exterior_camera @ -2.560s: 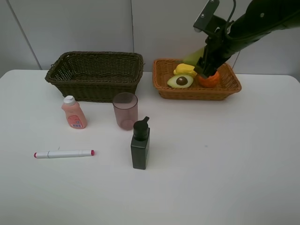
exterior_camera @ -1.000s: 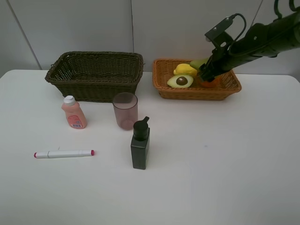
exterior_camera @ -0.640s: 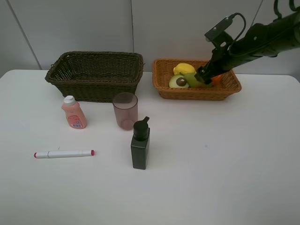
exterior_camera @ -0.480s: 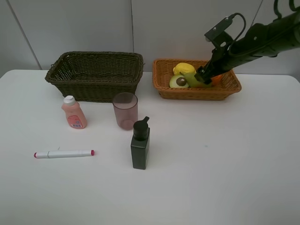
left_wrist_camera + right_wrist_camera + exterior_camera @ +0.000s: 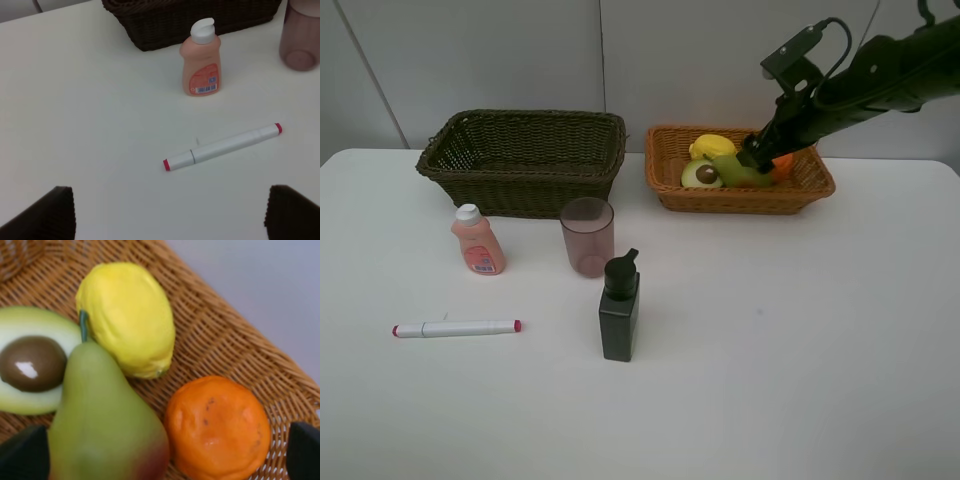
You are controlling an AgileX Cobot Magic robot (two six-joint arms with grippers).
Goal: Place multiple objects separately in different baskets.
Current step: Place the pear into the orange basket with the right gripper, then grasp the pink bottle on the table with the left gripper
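Pear (image 5: 738, 172) lies in the orange-tan basket (image 5: 740, 200), leaning vs the avocado half (image 5: 700, 175), lemon (image 5: 713, 146) behind it and orange (image 5: 782, 165) just beside, so all 4 fruit items are in that basket; the right wrist view confirms it, w/ pear (image 5: 100, 415), lemon (image 5: 127, 315), avocado half (image 5: 30, 360) and orange (image 5: 217, 427) packed together on the weave. Right pincer (image 5: 757, 155) hangs over them, jaws spread wide w/ nothing clamped; its tips sit either side of pear and orange (image 5: 162, 455), and whether one tip touches the pear I can't tell. So the fruit half looks done, approx. halfway overall. Dark basket (image 5: 520, 185) has nothing in it as far as its inside shows. The other 4 things are on the desk (image 5: 800, 350), not yet sorted: peach-pink bottle (image 5: 477, 241) and pinkish cup (image 5: 587, 236) upright just in front of the dark basket, pump bottle (image 5: 619, 307) upright nearer mid-desk, marker (image 5: 455, 328) lying flat, well apart from the baskets. Left pincer (image 5: 167, 215) hovers short of the marker (image 5: 222, 147), jaws wide, empty, w/ bottle (image 5: 201, 60) and cup (image 5: 300, 30) beyond it. Left to do, prob.: those 4 into the dark basket.
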